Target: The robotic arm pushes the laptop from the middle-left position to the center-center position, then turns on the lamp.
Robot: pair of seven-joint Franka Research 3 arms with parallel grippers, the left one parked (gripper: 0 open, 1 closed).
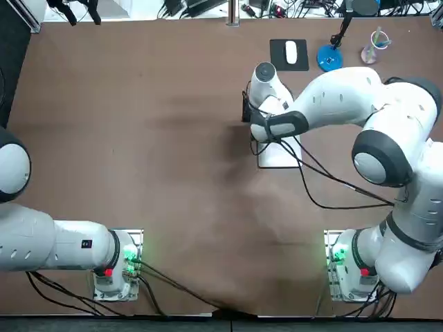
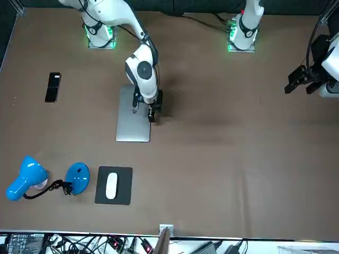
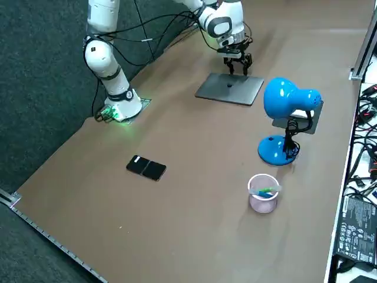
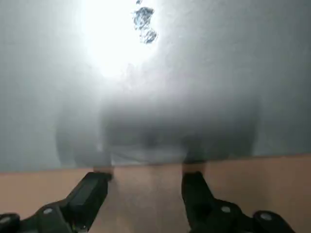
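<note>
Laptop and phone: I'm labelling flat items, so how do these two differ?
The laptop is silver-grey and large; the phone is black and much smaller. The right gripper, open, stands at the laptop's edge; the phone lies apart, with nothing at it. Both lie flat on the table.

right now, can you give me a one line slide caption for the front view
Right gripper, open, at the edge of the closed silver laptop, with the blue lamp standing apart.
</note>
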